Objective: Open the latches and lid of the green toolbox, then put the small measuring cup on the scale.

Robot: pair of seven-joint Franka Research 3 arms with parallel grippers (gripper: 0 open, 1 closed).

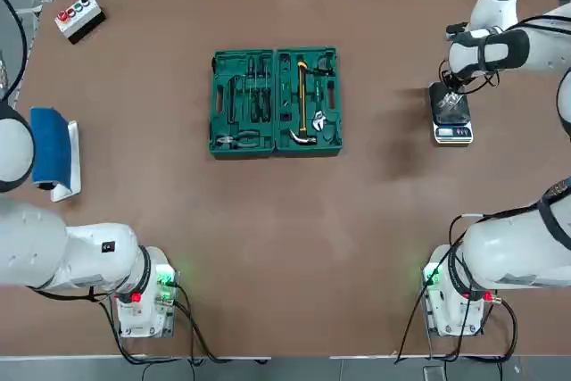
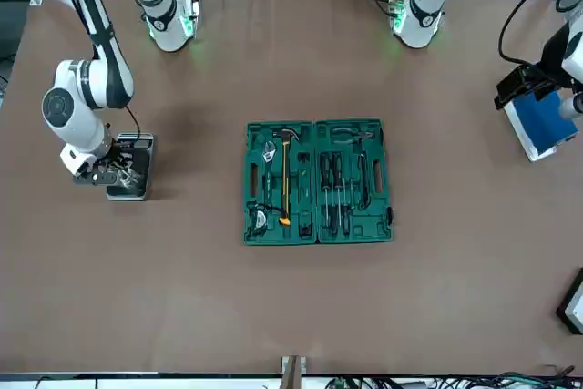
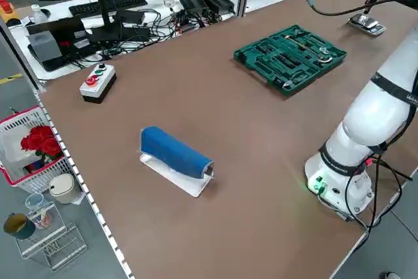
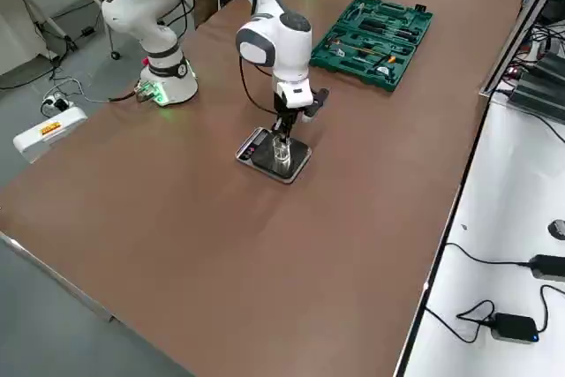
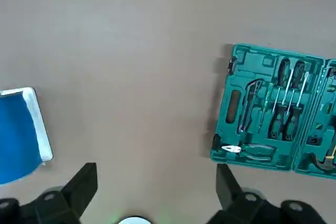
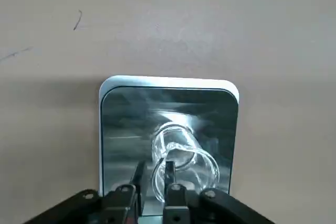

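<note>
Small clear measuring cup (image 6: 178, 156) stands on the glossy black scale (image 6: 126, 119), its rim between the right gripper's (image 6: 153, 181) slightly parted fingers. Left gripper (image 5: 156, 176) hangs wide open, empty. Green toolbox (image 1: 275, 102) lies open mid-table (image 1: 268, 238).

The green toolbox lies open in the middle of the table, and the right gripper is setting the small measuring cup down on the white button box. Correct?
Not quite. The small measuring cup stands on the scale, not the button box, as the right wrist view shows. The green toolbox does lie open mid-table, and the right gripper is at the cup.
</note>
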